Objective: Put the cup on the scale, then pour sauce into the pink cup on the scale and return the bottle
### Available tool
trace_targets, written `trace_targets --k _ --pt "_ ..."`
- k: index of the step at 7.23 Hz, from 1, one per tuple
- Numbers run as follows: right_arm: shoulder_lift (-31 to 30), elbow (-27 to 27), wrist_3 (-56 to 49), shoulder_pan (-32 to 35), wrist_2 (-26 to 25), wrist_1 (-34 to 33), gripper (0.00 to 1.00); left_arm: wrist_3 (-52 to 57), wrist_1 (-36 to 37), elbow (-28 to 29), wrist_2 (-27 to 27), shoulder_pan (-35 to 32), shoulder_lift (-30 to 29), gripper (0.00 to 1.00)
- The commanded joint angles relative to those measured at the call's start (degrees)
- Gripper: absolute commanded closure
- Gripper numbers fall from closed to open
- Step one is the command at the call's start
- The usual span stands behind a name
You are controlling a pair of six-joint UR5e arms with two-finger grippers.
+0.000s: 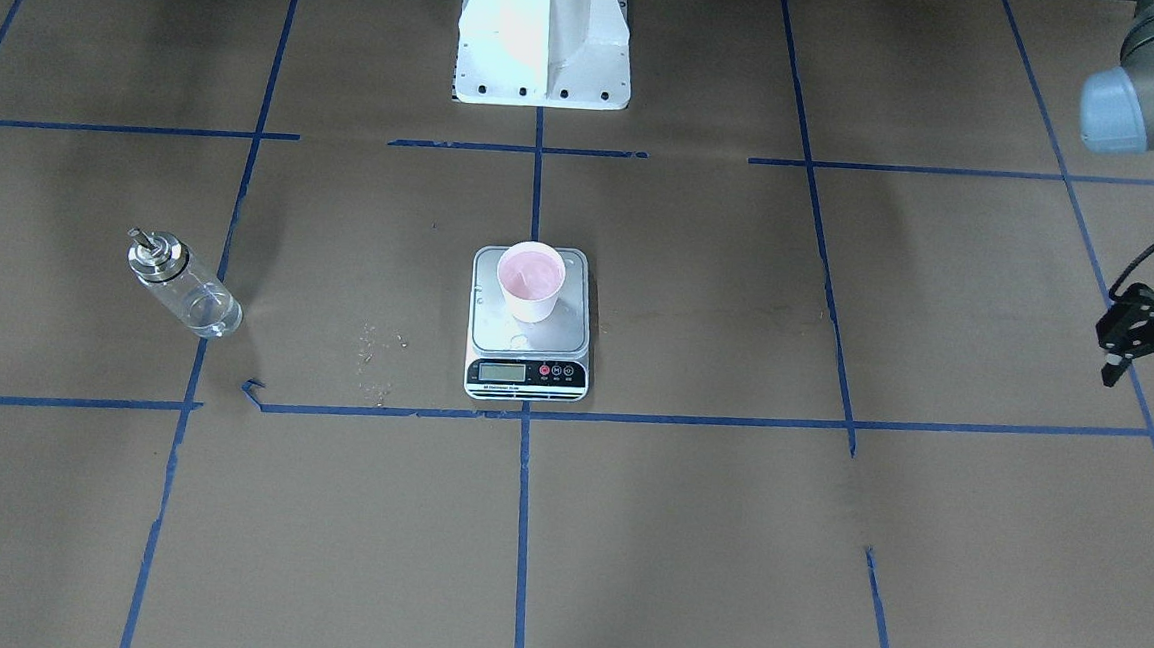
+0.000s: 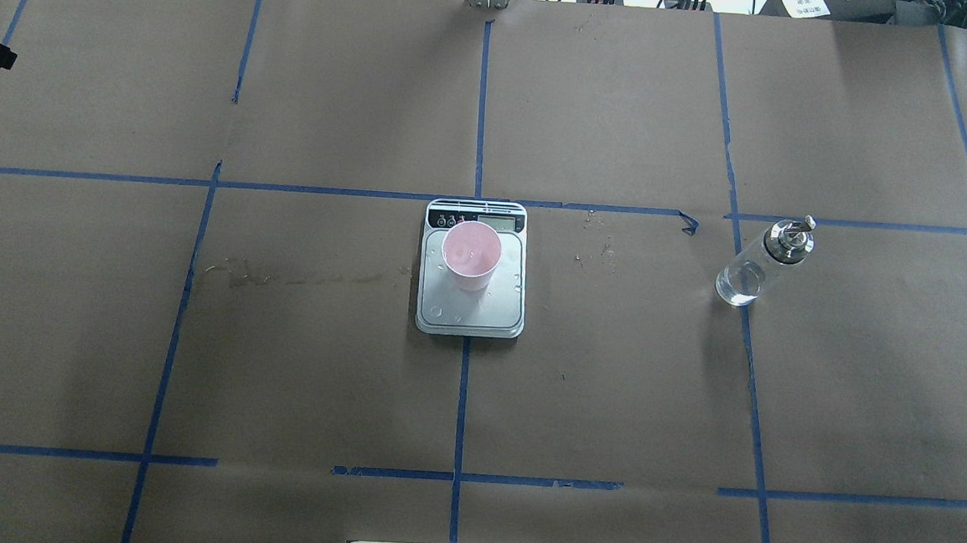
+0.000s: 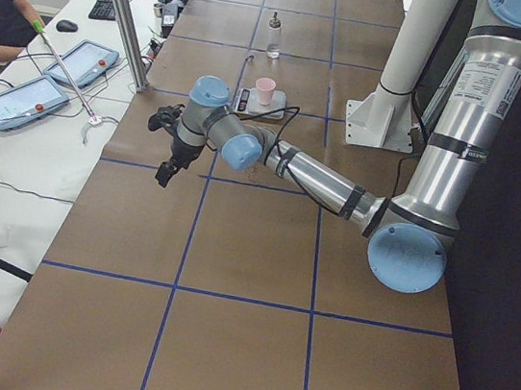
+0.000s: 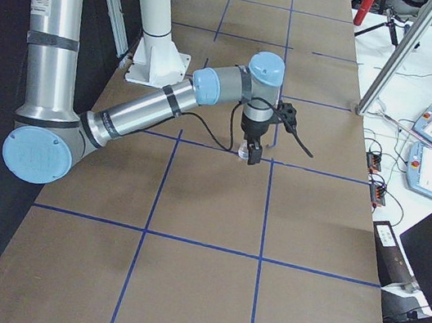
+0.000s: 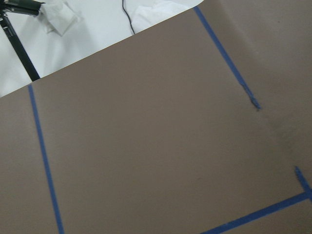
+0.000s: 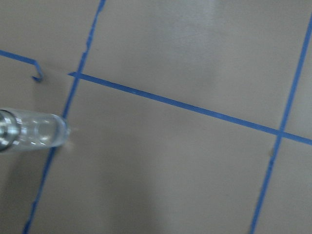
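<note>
The pale pink cup (image 1: 532,279) stands upright on the silver scale (image 1: 497,327) at the table's middle; both also show in the overhead view as cup (image 2: 471,254) and scale (image 2: 447,310). The clear glass bottle (image 1: 184,285) with its silver cap stands upright on the table on my right side, apart from the scale (image 2: 757,265). It lies at the left edge of the right wrist view (image 6: 34,132). My left gripper (image 1: 1117,347) hovers far out on my left, holding nothing; I cannot tell whether it is open. My right gripper (image 4: 252,153) hangs close to the bottle; I cannot tell its state.
Blue tape lines grid the brown paper. The white robot base (image 1: 544,51) stands behind the scale. Small wet specks (image 1: 375,352) lie between scale and bottle. A metal post (image 3: 121,11), tablets and a seated person (image 3: 0,13) are beyond the table's far edge.
</note>
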Motion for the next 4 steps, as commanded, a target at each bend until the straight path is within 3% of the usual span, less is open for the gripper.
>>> trace_targets --k 1,2,4 --pt "-0.59 -12.84 -10.73 5.29 2.53 3.13 0.0 13.44 4.66 3.86 -1.8 -9.55 0.39 0.0" --pt "0.45 -14.0 -10.47 5.21 1.93 5.07 0.0 14.9 5.3 5.97 -8.78 -13.42 2.21 0.0" --pt "0.46 -14.19 -10.38 5.21 -0.97 5.97 0.0 13.42 3.39 6.77 -11.66 -13.9 7.57 0.0"
